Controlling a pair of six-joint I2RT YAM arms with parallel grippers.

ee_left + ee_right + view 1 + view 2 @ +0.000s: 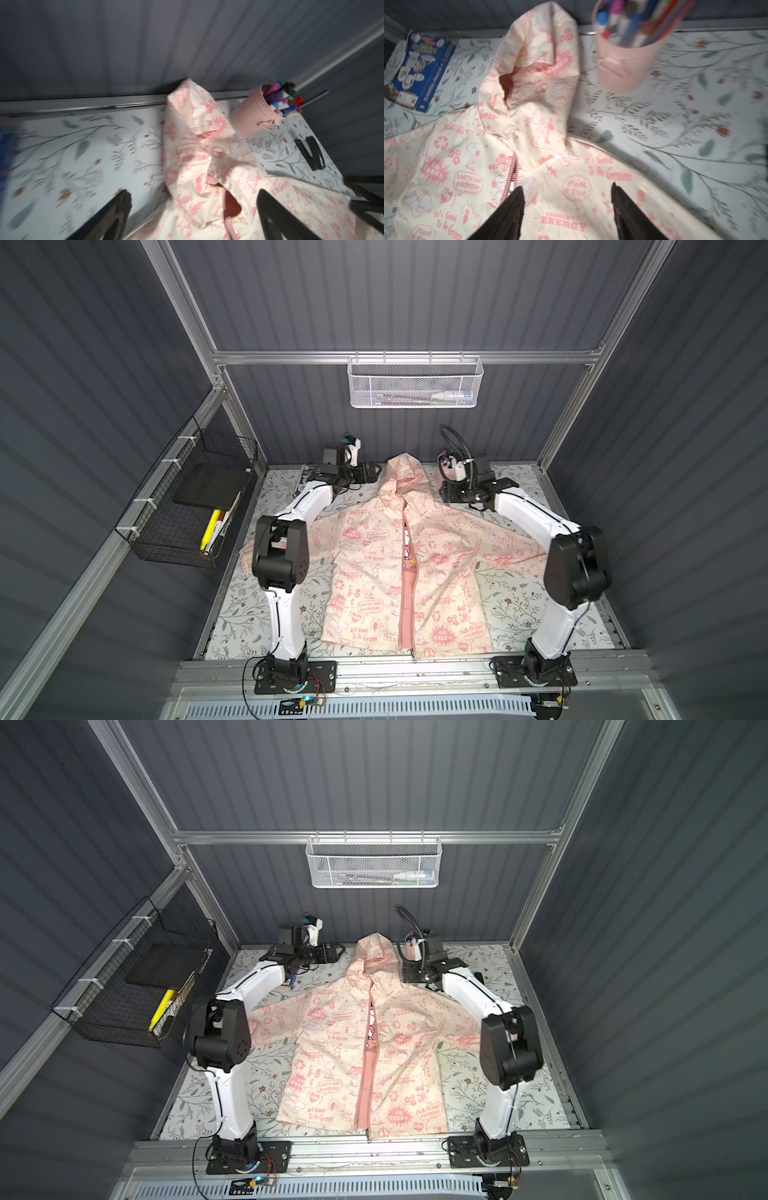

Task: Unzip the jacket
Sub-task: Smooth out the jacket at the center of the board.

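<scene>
jacket (374,572) lies flat on the worktop (243,605), hood (401,472) far, zipper (409,597) running back toward the near edge; i see left tool (193,193) and right tool (566,187) gaping, empty, flanking the hood; right looks nearer.

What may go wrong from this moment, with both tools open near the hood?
1. The pen cup stands close beside the right tool; a sideways move may tip it.
2. The hem of the jacket and its zipper slider lie over the front rail; the slider may catch there if the cloth is pulled.
</scene>
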